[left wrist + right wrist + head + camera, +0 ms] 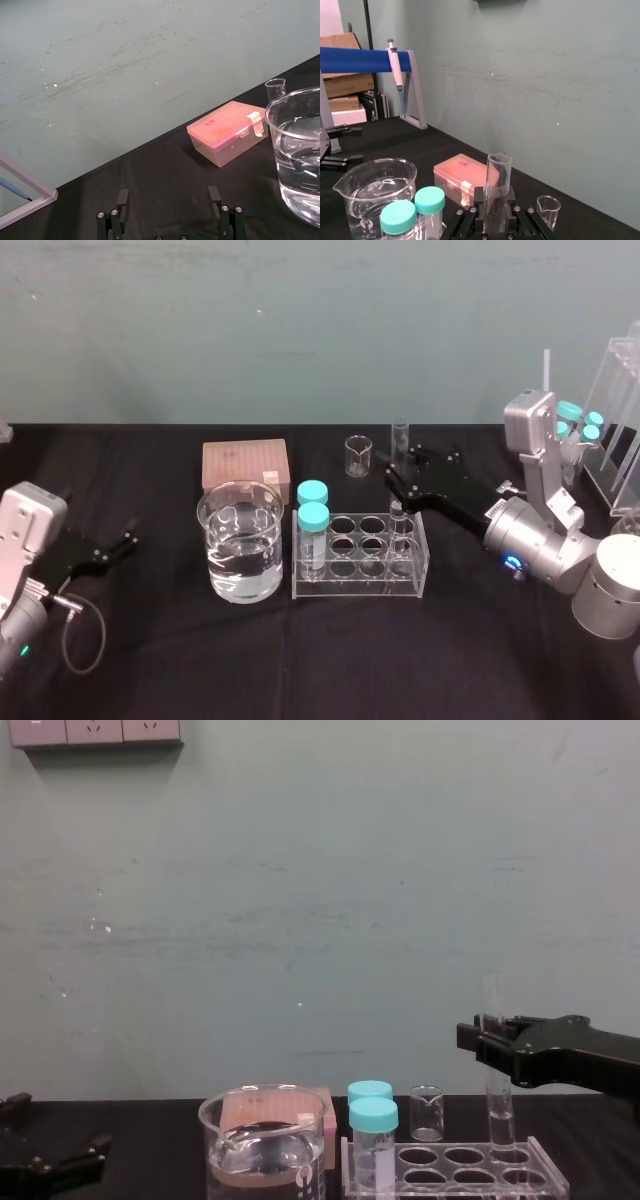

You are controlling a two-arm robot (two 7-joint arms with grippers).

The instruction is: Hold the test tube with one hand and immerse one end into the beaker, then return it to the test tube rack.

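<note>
Three risks: judged from this layout, biggest first.
Risk, carry: the beaker (pixel 240 540) sits left of the rack (pixel 360 585), with two capped vials (pixel 313 505) between it and the tube (pixel 400 450). A low sideways carry would likely knock the tube's end on the caps or the glass rim.
Risk, lift-out: the tube's lower end is down at a rack hole. Moving sideways before it clears could drag or tip the rack.
Risk, slip: smooth glass in narrow fingers, gripped in the upper half. The tube could slide down or swing off vertical.
Beaker: part full of clear liquid, just left of the rack, apart from the tube.
Rack: vials in its left end, tube at its right end.
Tube place: right-end hole, seemingly the back row. Cannot tell if it is seated or just lifted.
Tube axis: long axis vertical, open mouth up, rounded end down.
Right gripper (pixel 496 210): reaches in from the right above the rack, jaws closed on the tube.
Left gripper (pixel 168 210): parked low at the table's left, well apart from the beaker, jaws spread wide, holding nothing.
</note>
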